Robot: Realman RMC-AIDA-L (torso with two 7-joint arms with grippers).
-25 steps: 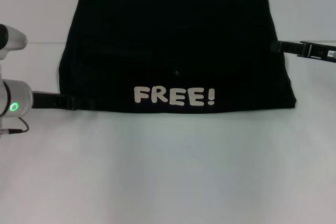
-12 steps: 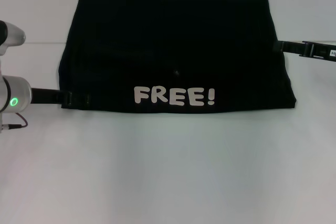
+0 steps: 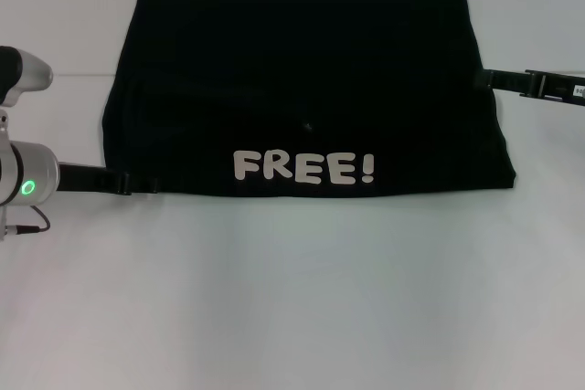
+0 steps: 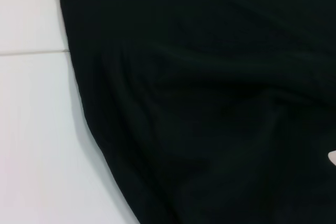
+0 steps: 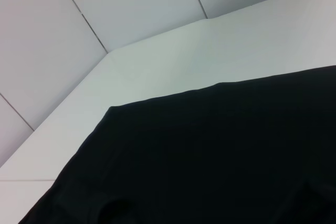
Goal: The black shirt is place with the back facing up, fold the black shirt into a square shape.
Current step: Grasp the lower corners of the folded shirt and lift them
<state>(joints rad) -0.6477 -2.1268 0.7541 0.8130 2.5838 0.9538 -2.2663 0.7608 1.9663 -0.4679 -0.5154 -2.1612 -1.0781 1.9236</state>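
Black shirt (image 3: 306, 89) folded wide on worktop (image 3: 292, 299). Left gripper (image 3: 137, 185) at near-left corner, right gripper (image 3: 483, 79) at right edge; finger states unclear. I move the left slightly, keep the right still.

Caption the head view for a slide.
Black shirt folded on white table, "FREE!" lettering up, left gripper and right gripper at its side edges.

black shirt (image 4: 210, 103), rumpled, on white table (image 4: 37, 140)
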